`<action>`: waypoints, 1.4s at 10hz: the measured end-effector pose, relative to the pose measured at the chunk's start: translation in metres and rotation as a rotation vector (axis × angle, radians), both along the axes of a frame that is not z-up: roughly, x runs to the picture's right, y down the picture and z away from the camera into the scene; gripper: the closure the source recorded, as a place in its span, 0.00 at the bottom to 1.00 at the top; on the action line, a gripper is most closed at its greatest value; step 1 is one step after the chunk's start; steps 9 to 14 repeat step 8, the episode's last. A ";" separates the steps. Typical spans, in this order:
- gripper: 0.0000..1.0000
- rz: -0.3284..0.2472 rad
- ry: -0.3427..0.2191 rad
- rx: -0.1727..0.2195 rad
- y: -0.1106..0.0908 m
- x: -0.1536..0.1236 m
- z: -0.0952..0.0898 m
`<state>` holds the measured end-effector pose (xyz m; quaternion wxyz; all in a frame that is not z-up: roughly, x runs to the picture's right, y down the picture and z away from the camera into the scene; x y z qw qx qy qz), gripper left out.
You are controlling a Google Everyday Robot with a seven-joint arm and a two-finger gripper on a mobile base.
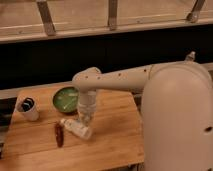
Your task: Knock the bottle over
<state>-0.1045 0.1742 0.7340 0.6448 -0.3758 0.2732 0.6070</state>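
The gripper (86,118) hangs at the end of the pale arm (120,79), which reaches in from the robot's large rounded body (177,120) on the right side of the view and bends down at a perforated elbow over the wooden table (112,135). The wrist section points straight down, and its lower end sits well above the tabletop. Whether the gripper is spread or closed cannot be told from this view.

The bottle (76,128) lies on its side directly below and slightly to the left of the gripper, its clear, pale body stretched diagonally across the wood with the whitish cap end pointing up and to the left. Whether its upper side and the gripper's tip touch cannot be told.

Left of the bottle, and farther from the gripper, a small dark red object (59,134) lies flat on the table. Behind and to the left of the gripper sits a green bowl (65,99), its rim partly hidden by the wrist. Well away to the left, near the table's far corner, stands a white cup (28,109) with dark contents.
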 end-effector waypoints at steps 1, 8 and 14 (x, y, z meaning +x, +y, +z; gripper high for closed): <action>1.00 -0.002 -0.014 0.013 -0.003 -0.008 -0.001; 1.00 0.208 -0.008 0.289 -0.026 0.099 -0.043; 1.00 0.208 -0.008 0.289 -0.026 0.099 -0.043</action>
